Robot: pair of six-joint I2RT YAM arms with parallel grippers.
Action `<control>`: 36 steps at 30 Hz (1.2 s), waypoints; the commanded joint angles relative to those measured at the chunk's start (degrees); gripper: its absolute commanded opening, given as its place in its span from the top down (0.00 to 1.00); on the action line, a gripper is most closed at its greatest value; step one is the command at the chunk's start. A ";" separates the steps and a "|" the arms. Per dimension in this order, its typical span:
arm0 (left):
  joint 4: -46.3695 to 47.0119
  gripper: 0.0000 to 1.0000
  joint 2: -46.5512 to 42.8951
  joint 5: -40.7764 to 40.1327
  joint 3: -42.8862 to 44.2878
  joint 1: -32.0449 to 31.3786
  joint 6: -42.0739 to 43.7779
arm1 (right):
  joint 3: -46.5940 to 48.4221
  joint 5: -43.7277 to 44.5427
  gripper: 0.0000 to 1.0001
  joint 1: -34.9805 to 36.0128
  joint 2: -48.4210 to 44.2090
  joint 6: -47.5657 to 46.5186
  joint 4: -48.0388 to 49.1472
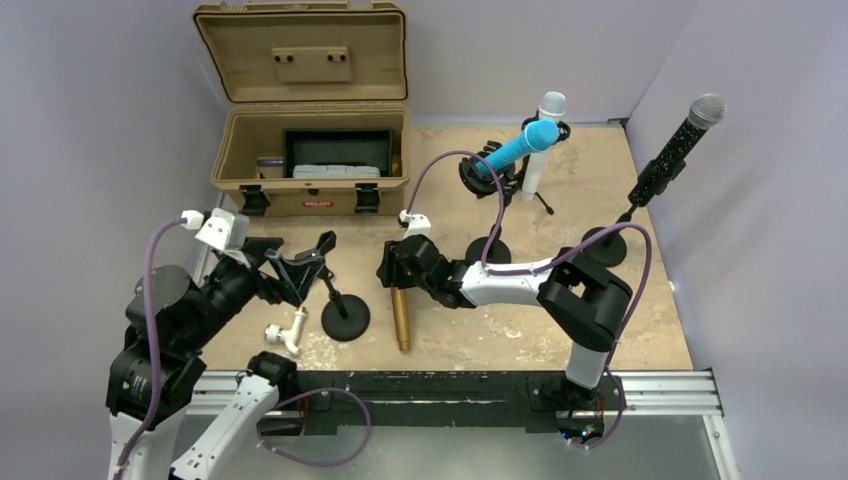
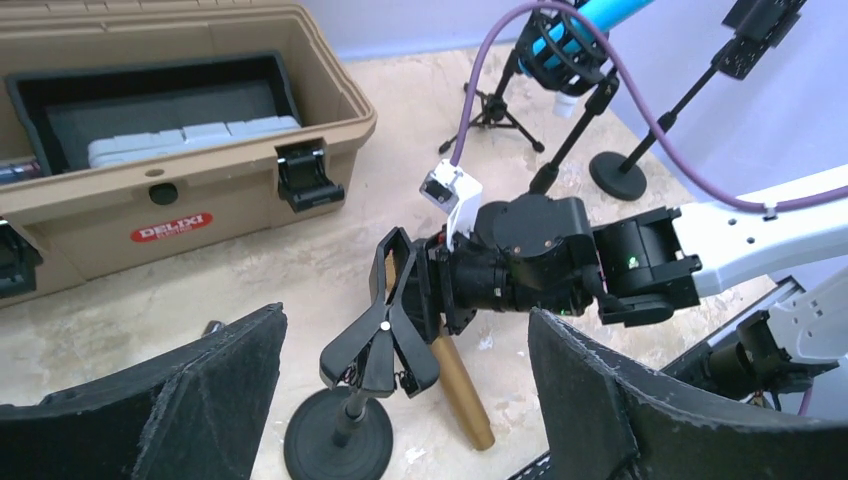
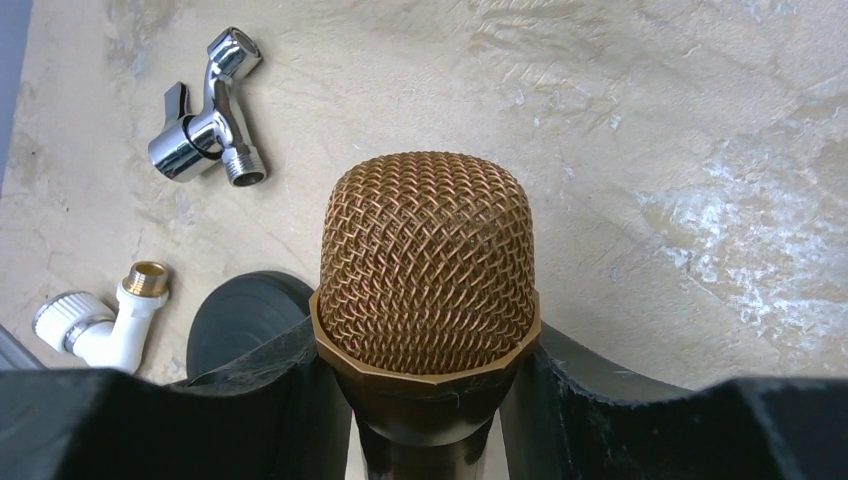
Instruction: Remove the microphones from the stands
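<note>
The gold microphone (image 1: 401, 318) is out of the clip, its tail end down on the table beside the black stand (image 1: 346, 318). My right gripper (image 1: 392, 268) is shut on it just below the mesh head (image 3: 428, 265); the fingers (image 3: 268, 400) press on both sides. The stand's spring clip (image 2: 385, 340) holds nothing and stands well to the left of the microphone's body (image 2: 462, 385). My left gripper (image 2: 400, 405) is open, its wide-apart fingers (image 2: 195, 400) on either side of the clip, not touching it. In the top view my left gripper (image 1: 285, 272) is at the clip.
A tan toolbox (image 1: 312, 150) stands open at the back left. A blue microphone (image 1: 518, 147), a white one (image 1: 545, 135) and a black glittery one (image 1: 675, 148) sit on stands at the back right. A white pipe fitting (image 1: 285, 332) and a chrome fitting (image 3: 210, 110) lie near the stand's base.
</note>
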 commanded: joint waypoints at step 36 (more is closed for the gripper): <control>-3.80 0.10 -4.56 -2.94 1.63 -0.05 -3.40 | -1.87 9.56 0.12 8.24 -12.96 -7.37 5.39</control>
